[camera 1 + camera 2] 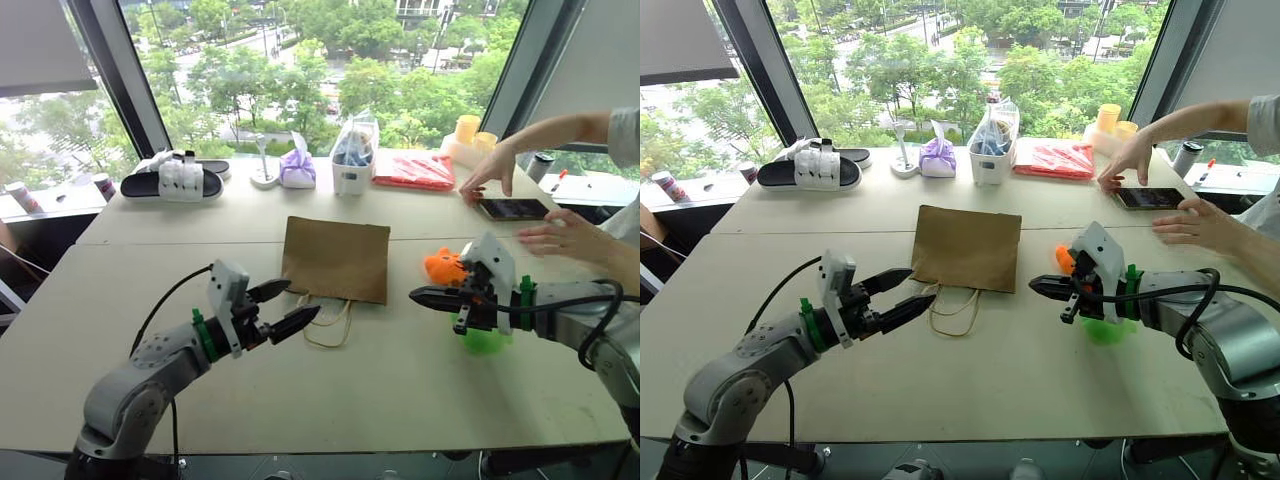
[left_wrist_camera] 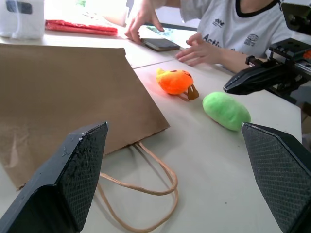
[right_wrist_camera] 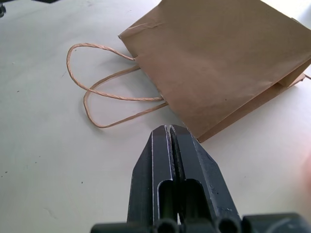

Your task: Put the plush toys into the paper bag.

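Observation:
The brown paper bag (image 1: pixel 336 258) lies flat in the middle of the table, its cord handles (image 1: pixel 330 325) pointing toward me. Just left of those handles my left gripper (image 1: pixel 300 302) hovers open and holds nothing. Right of the bag sits the orange pumpkin plush toy (image 1: pixel 444 267), with the green plush toy (image 2: pixel 226 110) nearer to me. My right gripper (image 1: pixel 415 294) is shut and empty, above the table between the bag and the toys, its tip pointing at the bag's edge (image 3: pixel 223 63). In the eye views its arm hides part of the green toy.
A person sits at the far right with both hands (image 1: pixel 490 170) by a phone (image 1: pixel 513 208). Along the back edge stand slippers (image 1: pixel 175 180), a purple bundle (image 1: pixel 297 168), a clear plastic bag (image 1: pixel 354 155), a red packet (image 1: pixel 414 170) and yellow cups (image 1: pixel 467 130).

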You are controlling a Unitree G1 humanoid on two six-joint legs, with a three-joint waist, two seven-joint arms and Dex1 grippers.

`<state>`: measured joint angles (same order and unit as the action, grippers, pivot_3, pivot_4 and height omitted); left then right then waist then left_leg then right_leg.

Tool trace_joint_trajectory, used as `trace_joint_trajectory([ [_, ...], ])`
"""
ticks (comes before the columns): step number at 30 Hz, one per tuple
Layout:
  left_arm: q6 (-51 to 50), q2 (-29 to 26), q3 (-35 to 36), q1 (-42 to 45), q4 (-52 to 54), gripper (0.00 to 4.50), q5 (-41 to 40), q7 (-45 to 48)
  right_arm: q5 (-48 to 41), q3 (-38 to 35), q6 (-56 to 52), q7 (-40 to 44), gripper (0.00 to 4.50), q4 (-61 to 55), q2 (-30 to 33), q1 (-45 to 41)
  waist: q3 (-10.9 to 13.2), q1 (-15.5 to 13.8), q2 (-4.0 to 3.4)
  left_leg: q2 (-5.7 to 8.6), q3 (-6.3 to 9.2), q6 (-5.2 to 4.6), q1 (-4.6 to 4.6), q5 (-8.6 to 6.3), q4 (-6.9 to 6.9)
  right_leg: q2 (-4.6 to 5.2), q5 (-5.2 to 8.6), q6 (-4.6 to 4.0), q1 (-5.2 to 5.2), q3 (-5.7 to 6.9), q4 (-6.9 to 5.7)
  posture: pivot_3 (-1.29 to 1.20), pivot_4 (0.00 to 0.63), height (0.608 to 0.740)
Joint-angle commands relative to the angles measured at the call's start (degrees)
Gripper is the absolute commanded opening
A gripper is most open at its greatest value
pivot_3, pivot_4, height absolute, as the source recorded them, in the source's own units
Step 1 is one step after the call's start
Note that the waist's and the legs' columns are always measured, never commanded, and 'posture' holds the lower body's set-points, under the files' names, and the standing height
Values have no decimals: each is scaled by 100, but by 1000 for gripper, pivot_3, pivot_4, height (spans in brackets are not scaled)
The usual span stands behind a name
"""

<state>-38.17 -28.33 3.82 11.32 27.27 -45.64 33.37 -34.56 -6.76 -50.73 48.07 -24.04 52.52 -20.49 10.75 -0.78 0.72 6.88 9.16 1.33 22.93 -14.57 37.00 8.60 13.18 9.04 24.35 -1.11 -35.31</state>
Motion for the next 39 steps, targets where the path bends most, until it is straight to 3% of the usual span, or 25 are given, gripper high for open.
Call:
trace_joint_trajectory([
  [1, 14, -293, 191, -8, 168, 4477, -46, 279, -34, -92, 103, -94, 0, -273, -65, -4, 0, 0, 0, 0, 0, 0, 0, 0, 0, 0, 0, 0, 0, 0, 0, 0, 150, 740],
  [5, -88, -407, 227, 307, -38, 4477, -223, 433, -9, -51, 118, -223, 0, -330, -172, 5, 0, -7, 0, -1, -1, 0, 0, 0, 0, -1, 0, 0, 2, 0, 0, 0, 150, 740],
  [13, 415, -989, 54, 507, -668, 4477, 466, 1395, -55, -31, 87, -572, 0, -742, -525, 318, 0, 8, -1, -1, -2, 0, 1, 0, -2, -1, -1, 0, 5, 0, 0, 0, 150, 740],
  [18, 1313, -1513, -192, 815, -1442, 4477, 1106, 2666, -35, 98, 113, -792, 0, -835, -788, 225, 2, 3, -2, -4, -2, 0, 1, 0, -3, -2, -1, -2, 6, 1, 0, 0, 150, 740],
  [22, 2598, -1797, -593, 1448, -2591, 4477, 1887, 3856, -94, 132, 31, -947, 0, -1049, -883, 194, 1, -9, -3, -2, -2, 0, 6, 0, -1, -1, -2, -4, 6, 4, 3, 0, 150, 740],
  [26, 3987, -1631, -983, 2052, -3800, 4477, 2613, 4548, -120, 127, 3, -1044, 0, -1203, -915, 287, 1, 1, -3, -2, 0, 0, 7, 0, -2, -1, -3, -3, 7, 6, 7, 0, 150, 740],
  [30, 5253, -1101, -1325, 2713, -4978, 4477, 3172, 4822, -191, 45, -65, -1259, 0, -1445, -990, 482, 1, -7, -2, -1, 5, 0, 10, 0, -1, -1, -9, 7, 9, 8, 7, 0, 150, 740],
  [37, 6580, -110, -1539, 3744, -6875, 4477, 3658, 4944, -261, -65, -250, -1818, 0, -1849, -1243, 788, 1, 13, 0, 15, 16, -2, 24, 1, 10, 1, -30, 24, 11, 12, 9, 0, 150, 740],
  [39, 6847, 63, -1557, 3924, -7288, 3959, 3766, 4903, -267, -71, -280, -1920, 0, -1922, -1266, 852, 1, 26, 1, 15, 14, -2, 22, 1, 9, 0, -31, 25, 11, 12, 9, 0, 150, 740],
])
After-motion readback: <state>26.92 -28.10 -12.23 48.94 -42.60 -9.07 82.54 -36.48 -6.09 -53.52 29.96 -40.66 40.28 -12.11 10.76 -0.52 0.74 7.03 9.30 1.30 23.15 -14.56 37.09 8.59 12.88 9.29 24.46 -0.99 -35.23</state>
